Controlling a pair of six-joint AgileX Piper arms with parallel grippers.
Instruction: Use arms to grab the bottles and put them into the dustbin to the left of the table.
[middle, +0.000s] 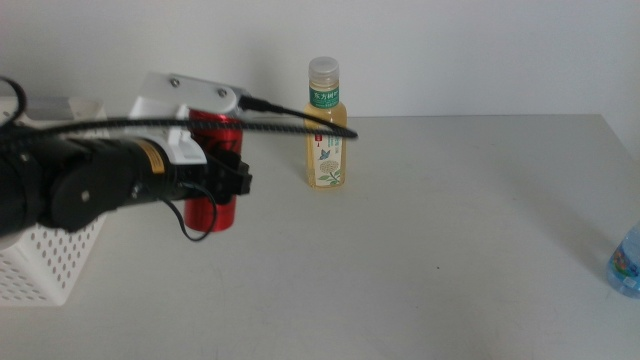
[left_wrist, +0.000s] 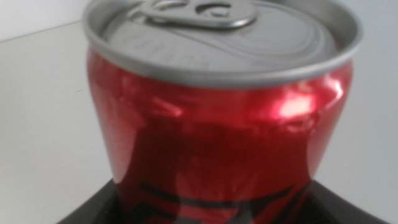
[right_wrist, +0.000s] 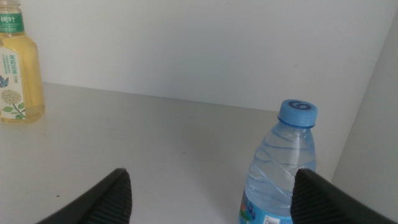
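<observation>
Red soda can (middle: 215, 175) stands on the bench (middle: 420, 260) beside the dustbin (middle: 50, 265), left end effector (middle: 232, 178) clamped round its middle; thin, slick, dentable wall, so grip mid-body, gently.

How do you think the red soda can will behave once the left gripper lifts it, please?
The red soda can looks glossy, so it may slip between the left gripper jaws. Its wall is thin, so it probably crumples under a hard squeeze. If dropped on its side, it would likely roll.
</observation>
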